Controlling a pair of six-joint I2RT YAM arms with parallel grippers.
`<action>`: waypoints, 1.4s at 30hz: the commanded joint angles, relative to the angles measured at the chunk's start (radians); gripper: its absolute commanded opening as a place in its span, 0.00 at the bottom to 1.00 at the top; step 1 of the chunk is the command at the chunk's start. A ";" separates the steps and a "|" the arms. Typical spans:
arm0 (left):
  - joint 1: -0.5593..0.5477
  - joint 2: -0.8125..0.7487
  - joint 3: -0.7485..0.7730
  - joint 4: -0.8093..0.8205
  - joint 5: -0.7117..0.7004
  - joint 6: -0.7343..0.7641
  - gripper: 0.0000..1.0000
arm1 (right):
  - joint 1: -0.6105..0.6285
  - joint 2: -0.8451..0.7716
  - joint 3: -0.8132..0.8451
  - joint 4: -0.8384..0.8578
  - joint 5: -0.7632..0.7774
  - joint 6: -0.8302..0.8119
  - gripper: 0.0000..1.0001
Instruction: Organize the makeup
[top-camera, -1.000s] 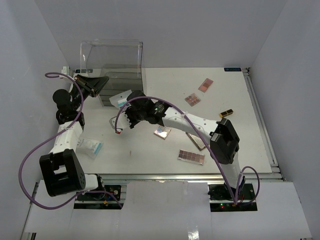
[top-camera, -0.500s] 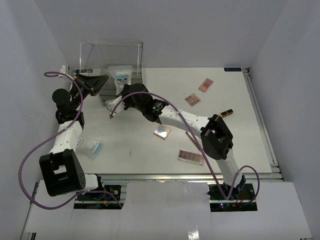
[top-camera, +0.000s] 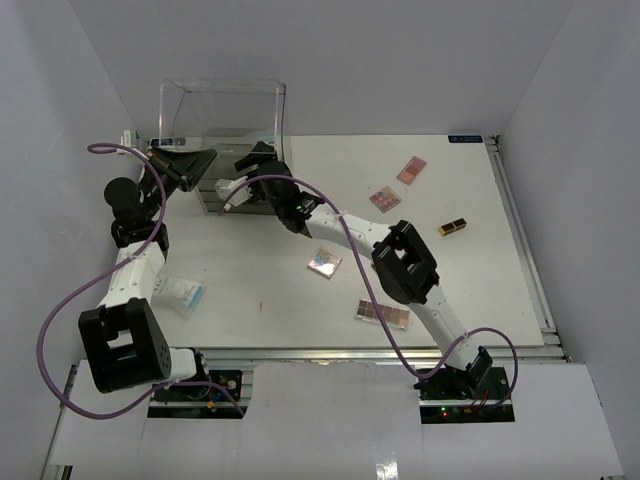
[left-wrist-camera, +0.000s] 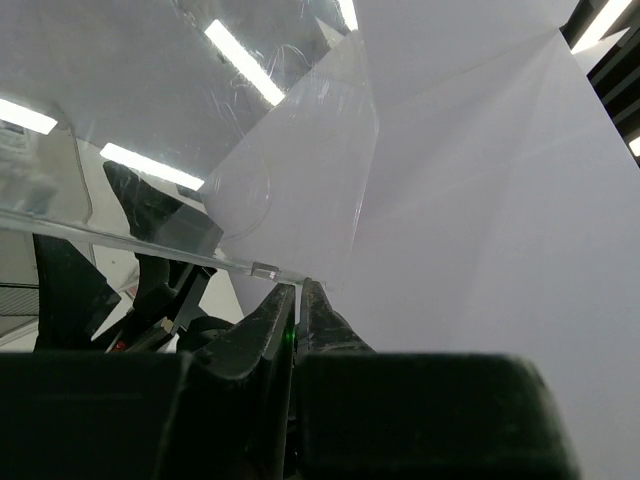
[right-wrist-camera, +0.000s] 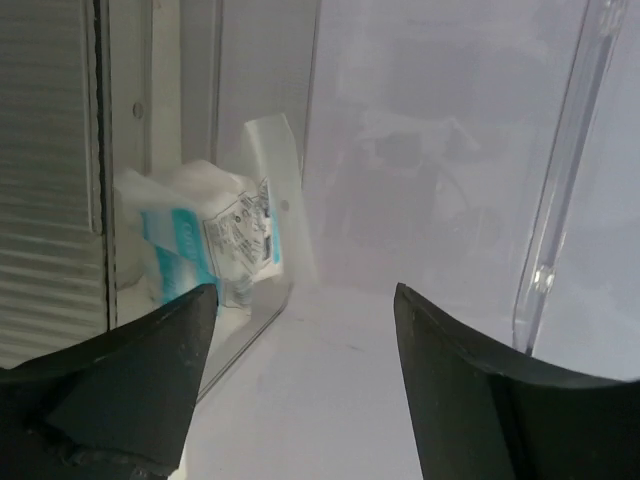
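Note:
My right gripper (top-camera: 252, 160) reaches into the mouth of the clear plastic box (top-camera: 222, 105); it is open (right-wrist-camera: 302, 300) with nothing between its fingers. A blue-white packet (right-wrist-camera: 208, 243) lies inside the box just beyond them. My left gripper (top-camera: 193, 165) is shut (left-wrist-camera: 298, 288) on the edge of the box's clear lid (left-wrist-camera: 270, 170) and holds it raised. Another packet (top-camera: 181, 293) lies near the left arm. Pink-brown palettes (top-camera: 411, 169) (top-camera: 385, 199) (top-camera: 324, 262) (top-camera: 383, 314) and a black-gold tube (top-camera: 452, 227) are spread over the table.
The box stands at the table's back left, against the white wall. The right arm (top-camera: 400, 262) stretches diagonally across the middle of the table, above the palettes. A metal rail (top-camera: 520, 235) borders the table's right side.
The right gripper carried a packet from the table's middle up into the box and opened, leaving the packet inside. The left arm has held still.

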 joint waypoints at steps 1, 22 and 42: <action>-0.001 -0.018 0.044 0.028 -0.024 0.005 0.02 | 0.007 -0.081 -0.021 0.039 -0.014 0.034 0.88; -0.003 -0.005 0.041 -0.006 -0.039 0.026 0.02 | 0.188 -0.574 -0.653 0.087 -0.051 0.073 0.97; -0.002 -0.008 0.008 -0.013 -0.035 0.031 0.03 | 0.164 -0.422 -0.433 0.414 0.159 -0.058 0.92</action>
